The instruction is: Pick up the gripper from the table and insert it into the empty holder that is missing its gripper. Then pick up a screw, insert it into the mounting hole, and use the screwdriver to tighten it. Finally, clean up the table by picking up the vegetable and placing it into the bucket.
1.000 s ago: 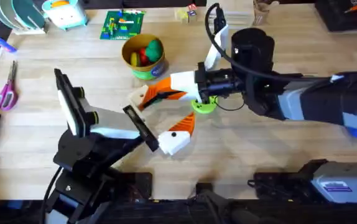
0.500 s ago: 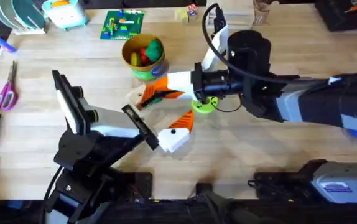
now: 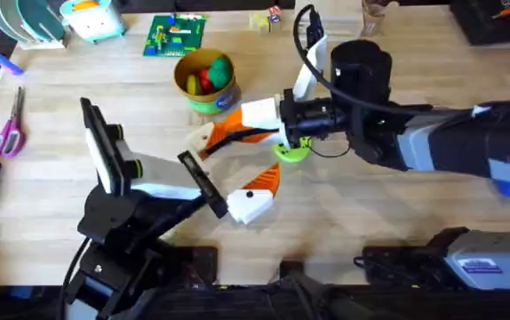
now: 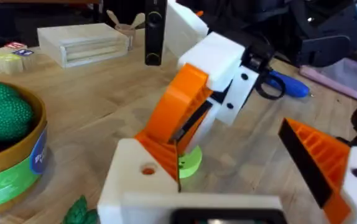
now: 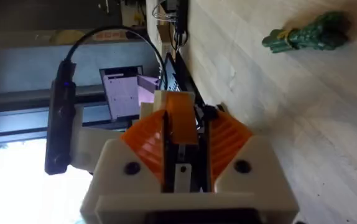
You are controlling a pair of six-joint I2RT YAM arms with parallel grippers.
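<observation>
Tabletop (image 3: 388,222) work stalls: your right claw (image 3: 205,140), clamped on the gripper (image 5: 180,121), has barely moved. Your left claw (image 3: 257,191) waits open nearby, so insertion's pending.

Yellow green-banded bucket (image 3: 207,82) upright, toy produce inside, green leafy vegetable (image 5: 306,34) lying flat, apparently just beside it

Bucket (image 3: 206,82) sitting toward the bench's (image 3: 397,222) far edge; vegetable (image 3: 224,136) lying just in front of it; scissors (image 3: 9,129) lying near the left edge.
</observation>
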